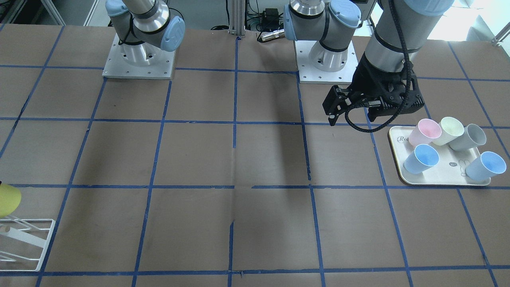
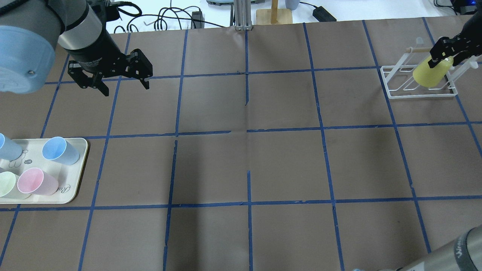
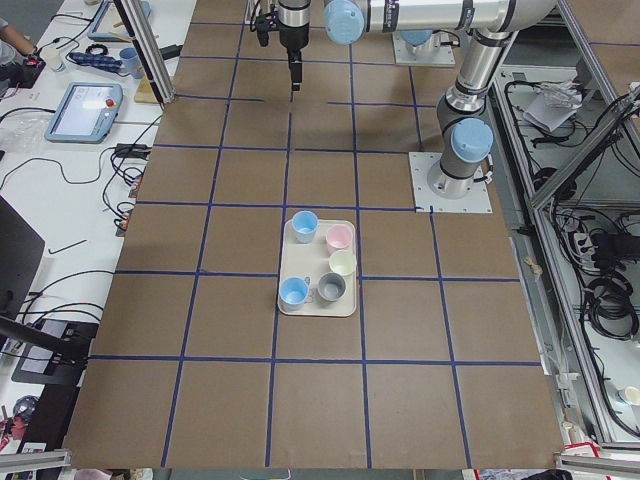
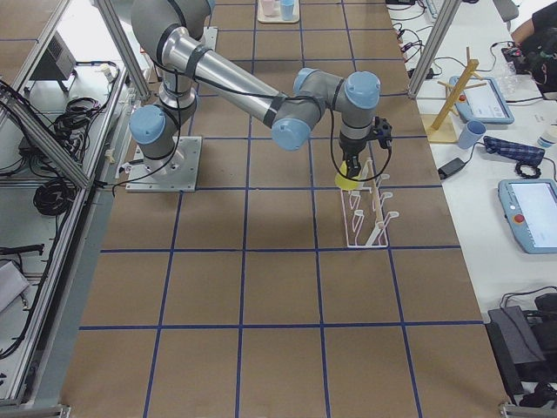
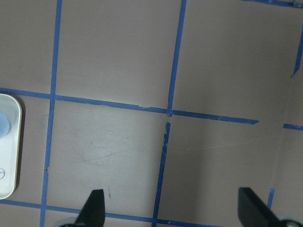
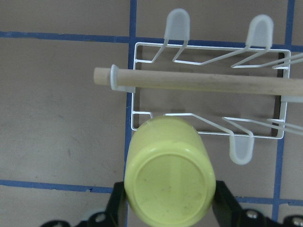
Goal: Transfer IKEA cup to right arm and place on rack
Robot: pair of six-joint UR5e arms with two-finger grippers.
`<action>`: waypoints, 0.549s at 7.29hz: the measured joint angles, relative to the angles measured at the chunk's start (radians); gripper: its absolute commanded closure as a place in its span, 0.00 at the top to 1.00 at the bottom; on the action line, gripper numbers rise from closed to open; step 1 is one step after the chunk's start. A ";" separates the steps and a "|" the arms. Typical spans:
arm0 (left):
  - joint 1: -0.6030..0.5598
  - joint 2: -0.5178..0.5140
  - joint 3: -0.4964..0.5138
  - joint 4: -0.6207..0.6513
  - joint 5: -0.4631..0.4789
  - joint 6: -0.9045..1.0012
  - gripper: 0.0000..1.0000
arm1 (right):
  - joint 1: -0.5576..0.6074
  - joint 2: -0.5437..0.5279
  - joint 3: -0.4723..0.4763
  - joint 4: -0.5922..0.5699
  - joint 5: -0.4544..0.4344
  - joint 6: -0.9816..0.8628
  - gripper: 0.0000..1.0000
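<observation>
Brown paper tabletop (image 2: 248, 165) taped off in blue squares, nothing fancy. Nearest the robot's side, hard against the left edge: cream tray (image 2: 77, 171) packed with pastel cups. Blue cups (image 2: 60, 150), pink cup (image 2: 37, 181), pale cream cup (image 2: 7, 184), grey cup (image 1: 470, 136).

Further out along that same left side: left gripper (image 2: 125, 88) hanging above bare paper, spread wide, gripping nothing. Same story from its wrist camera, just two black fingertips (image 5: 92, 210) well apart over the tape lines.

Way over toward the far right corner: white wire rack (image 2: 421, 95) with a wooden dowel (image 6: 199, 80) across the top. Right gripper (image 6: 169, 210) pinching the IKEA cup (image 2: 429, 73) by its narrow closed end, mouth tilted down toward the slanted rods. Bright yellow, hovering right over one corner of the rack's frame. Can't tell whether touching a rod or not.
</observation>
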 measured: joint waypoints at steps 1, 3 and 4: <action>0.005 0.000 -0.001 0.000 -0.001 0.000 1.00 | 0.001 0.008 0.000 -0.005 0.000 0.001 0.25; 0.008 0.004 -0.010 0.001 -0.002 0.000 1.00 | 0.004 0.029 0.000 -0.023 0.001 0.002 0.26; 0.009 0.007 -0.013 0.002 -0.002 0.000 1.00 | 0.006 0.038 0.000 -0.030 0.002 0.003 0.26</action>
